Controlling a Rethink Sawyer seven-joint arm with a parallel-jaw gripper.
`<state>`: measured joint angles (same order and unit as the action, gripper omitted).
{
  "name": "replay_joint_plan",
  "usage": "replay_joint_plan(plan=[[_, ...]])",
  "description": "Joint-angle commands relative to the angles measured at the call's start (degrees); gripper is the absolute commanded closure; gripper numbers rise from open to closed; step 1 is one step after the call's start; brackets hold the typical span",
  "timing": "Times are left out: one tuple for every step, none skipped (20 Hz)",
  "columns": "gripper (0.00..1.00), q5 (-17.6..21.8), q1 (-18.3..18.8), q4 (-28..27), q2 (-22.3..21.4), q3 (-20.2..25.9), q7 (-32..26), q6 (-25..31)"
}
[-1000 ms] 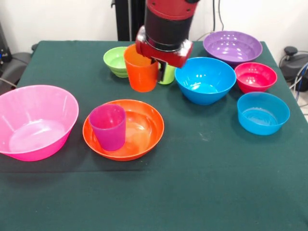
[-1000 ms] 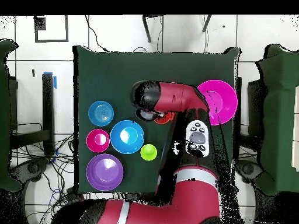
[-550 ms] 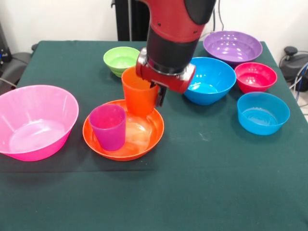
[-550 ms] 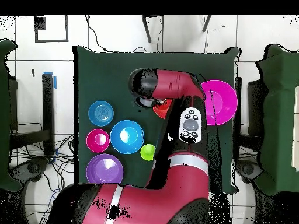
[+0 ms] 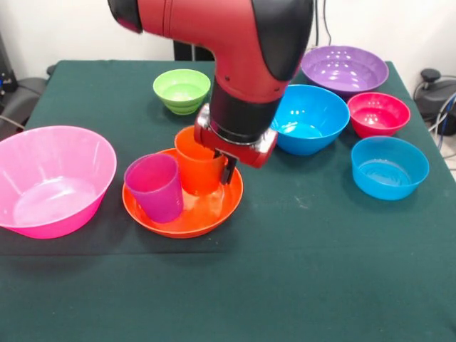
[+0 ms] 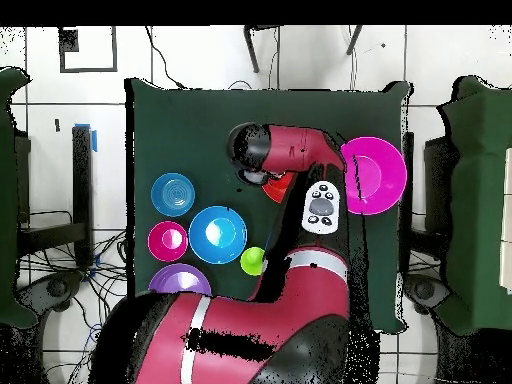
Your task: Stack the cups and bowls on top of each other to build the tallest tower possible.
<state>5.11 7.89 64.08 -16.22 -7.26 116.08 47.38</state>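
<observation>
My gripper [image 5: 219,168] is shut on the right wall of the orange cup [image 5: 197,169], with one finger [image 5: 229,169] outside the rim. The cup is upright, low inside the orange bowl [image 5: 214,211], right beside the purple cup [image 5: 154,187] that stands in the same bowl. I cannot tell whether the orange cup's base touches the bowl. In the overhead view the arm covers both cups, and the gripper [image 6: 262,180] shows by the orange bowl [image 6: 284,186].
Pink bowl [image 5: 53,178] sits at the left, green bowl [image 5: 182,89] behind. Blue bowl [image 5: 313,117], purple bowl [image 5: 344,69], red bowl [image 5: 378,112] and light blue bowl [image 5: 389,166] cluster on the right. Seen from overhead, the pink bowl [image 6: 378,175] lies right of the arm.
The gripper carried the orange cup from beside the green bowl forward and down into the orange bowl. The purple cup shifted slightly left.
</observation>
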Motion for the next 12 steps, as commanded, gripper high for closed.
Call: replay_joint_plan(plan=[[1.0, -1.99, -1.36, -0.73, 3.36, 3.33, 10.88, -5.38], [1.0, -2.25, -1.52, -0.73, 3.51, 3.21, 11.09, -5.63], [1.0, -2.53, -1.66, -0.53, 3.53, 3.15, 11.15, -6.0], [1.0, -2.89, -1.63, -0.4, 3.5, 3.23, 10.95, -5.9], [1.0, -3.26, -1.52, -0.18, 3.43, 3.51, 10.52, -6.01], [1.0, -3.7, -1.35, -0.14, 3.47, 3.84, 10.05, -5.8], [1.0, -3.88, -1.39, -0.64, 3.64, 3.74, 9.81, -5.38], [1.0, -3.99, -1.58, -0.96, 3.81, 3.45, 9.7, -5.1], [1.0, -3.96, -1.8, -1.06, 3.84, 3.19, 9.57, -4.74], [1.0, -4.02, -1.97, -1.18, 3.75, 2.87, 9.43, -3.71], [1.0, -4.08, -2.15, -1.3, 3.66, 2.55, 9.29, -2.69], [1.0, -3.94, -2.43, -1.82, 3.69, 1.88, 9.16, -1.28]])
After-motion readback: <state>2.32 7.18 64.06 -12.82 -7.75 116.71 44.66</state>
